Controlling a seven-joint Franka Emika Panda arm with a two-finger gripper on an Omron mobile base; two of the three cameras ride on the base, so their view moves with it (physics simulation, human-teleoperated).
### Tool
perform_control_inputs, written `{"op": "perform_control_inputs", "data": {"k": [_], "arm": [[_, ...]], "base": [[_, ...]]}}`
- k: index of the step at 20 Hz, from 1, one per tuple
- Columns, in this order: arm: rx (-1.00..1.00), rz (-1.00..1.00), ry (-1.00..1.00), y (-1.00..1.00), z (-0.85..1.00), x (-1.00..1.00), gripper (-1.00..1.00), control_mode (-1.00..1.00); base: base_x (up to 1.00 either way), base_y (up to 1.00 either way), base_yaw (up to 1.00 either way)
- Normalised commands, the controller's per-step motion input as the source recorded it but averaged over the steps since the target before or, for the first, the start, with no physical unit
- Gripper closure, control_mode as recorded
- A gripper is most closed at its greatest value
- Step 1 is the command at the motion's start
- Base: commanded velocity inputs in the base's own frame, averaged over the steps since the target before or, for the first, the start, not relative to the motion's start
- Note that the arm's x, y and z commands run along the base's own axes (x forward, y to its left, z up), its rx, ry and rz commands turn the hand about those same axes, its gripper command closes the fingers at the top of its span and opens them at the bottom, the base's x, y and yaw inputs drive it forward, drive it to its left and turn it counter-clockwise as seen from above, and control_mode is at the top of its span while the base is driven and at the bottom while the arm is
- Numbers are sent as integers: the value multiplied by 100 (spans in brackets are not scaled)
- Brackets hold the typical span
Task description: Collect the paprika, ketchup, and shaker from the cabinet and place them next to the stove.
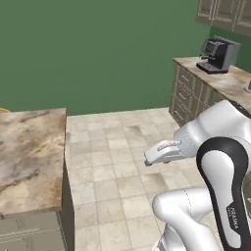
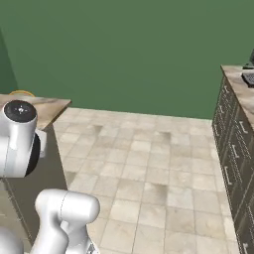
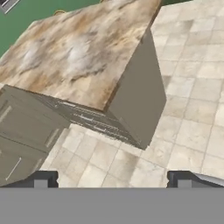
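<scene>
The two-finger dark-tipped claw (image 3: 112,178) stood with its jaws spread wide apart and nothing between them; it held no object. Its tips rose at the lower edge of the hand view, pointing down at pale tiled floor (image 3: 188,109).

Just beyond the claw, ahead and to one side in that view, lay the corner of a mottled brown-and-cream marble counter (image 3: 74,57) over grey drawer fronts (image 3: 26,131). The claw was apart from it, not touching.

Farther out, across the open floor, stood a second marble-topped run of grey cabinets (image 1: 196,93) carrying a black coffee machine (image 1: 218,55) against the green wall (image 1: 98,49).

The paprika, ketchup, shaker, shelf and stove could not be located in these views, so their direction from the claw could not be established. Judgement: the collection had not begun, and the base would have to be driven and turned until the shelf faced the claw before any reach.
</scene>
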Motion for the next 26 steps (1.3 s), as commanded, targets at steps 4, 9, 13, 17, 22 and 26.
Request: {"op": "perform_control_inputs", "data": {"k": [4, 9, 13, 17, 22, 26], "arm": [[0, 0, 0, 0, 0, 0, -100, 100], [0, 0, 0, 0, 0, 0, -100, 100], [0, 0, 0, 0, 0, 0, -100, 100], [0, 0, 0, 0, 0, 0, -100, 100], [0, 0, 0, 0, 0, 0, -100, 100], [0, 0, 0, 0, 0, 0, -100, 100]], "base": [[46, -11, 59], [41, -27, 60], [7, -11, 62], [0, 30, 63], [0, 58, 58], [0, 69, 54]]}}
